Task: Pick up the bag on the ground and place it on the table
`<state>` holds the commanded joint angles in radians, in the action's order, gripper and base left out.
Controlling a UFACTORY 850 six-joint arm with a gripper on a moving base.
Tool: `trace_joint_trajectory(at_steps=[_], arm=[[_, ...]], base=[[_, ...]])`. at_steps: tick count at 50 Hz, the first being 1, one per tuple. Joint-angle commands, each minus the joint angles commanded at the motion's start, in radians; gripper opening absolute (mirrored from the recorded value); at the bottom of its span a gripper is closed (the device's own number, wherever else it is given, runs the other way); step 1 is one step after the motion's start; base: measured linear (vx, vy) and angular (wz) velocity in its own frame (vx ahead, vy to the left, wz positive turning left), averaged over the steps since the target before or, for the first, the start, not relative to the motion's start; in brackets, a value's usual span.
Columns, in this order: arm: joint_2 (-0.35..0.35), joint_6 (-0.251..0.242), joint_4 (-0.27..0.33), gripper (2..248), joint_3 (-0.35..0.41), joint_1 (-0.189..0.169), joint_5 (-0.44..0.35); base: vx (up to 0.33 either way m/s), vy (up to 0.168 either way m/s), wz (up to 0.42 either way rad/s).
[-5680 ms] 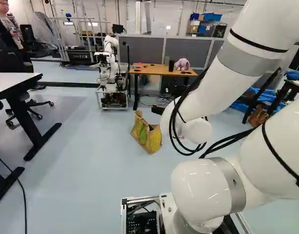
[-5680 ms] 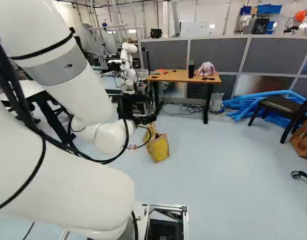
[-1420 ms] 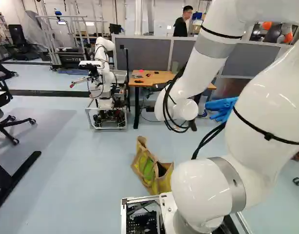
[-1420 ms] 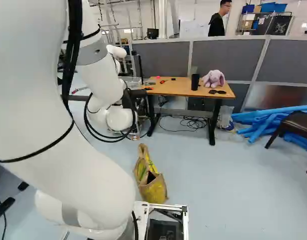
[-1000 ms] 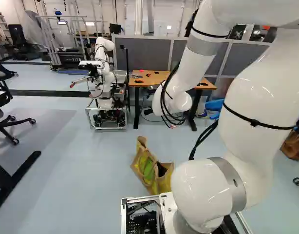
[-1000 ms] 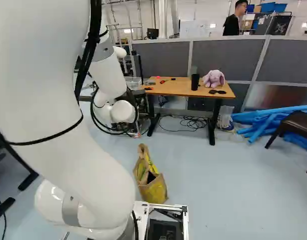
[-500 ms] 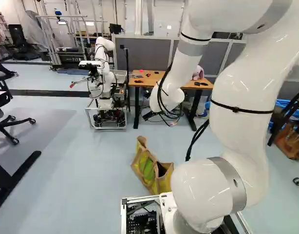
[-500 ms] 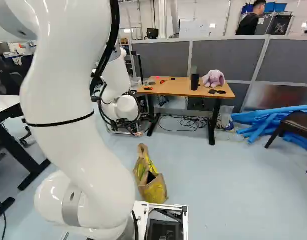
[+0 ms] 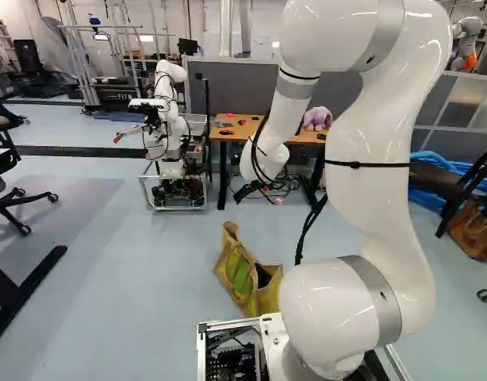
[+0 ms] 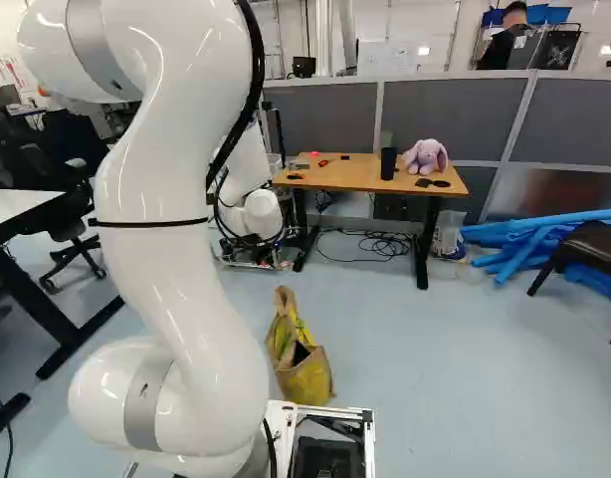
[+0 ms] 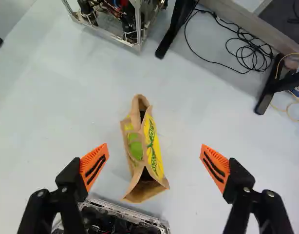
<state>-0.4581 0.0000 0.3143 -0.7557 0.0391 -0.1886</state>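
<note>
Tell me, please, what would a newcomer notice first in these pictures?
Probably the white arm, rising right of the middle in the left base view. Next, the yellow and brown bag on the floor, ahead of the open gripper in the wrist view. Then the purple plush toy on the brown table.

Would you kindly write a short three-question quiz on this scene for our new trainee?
1. Fill in the blank: The plush toy on the table is light ____.
2. True or false: The gripper stands open.
3. Multiple choice: Where is the bag?
A) on the table
B) on the floor
C) in the gripper

Key: 1 purple; 2 true; 3 B
</note>
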Motion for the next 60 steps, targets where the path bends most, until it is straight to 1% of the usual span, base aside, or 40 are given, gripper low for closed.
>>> trace_joint_trajectory(at_steps=[60], arm=[[-0.238, 0.0, 0.0, 247, -0.128, 0.0, 0.0]], base=[[0.0, 0.0, 0.0]])
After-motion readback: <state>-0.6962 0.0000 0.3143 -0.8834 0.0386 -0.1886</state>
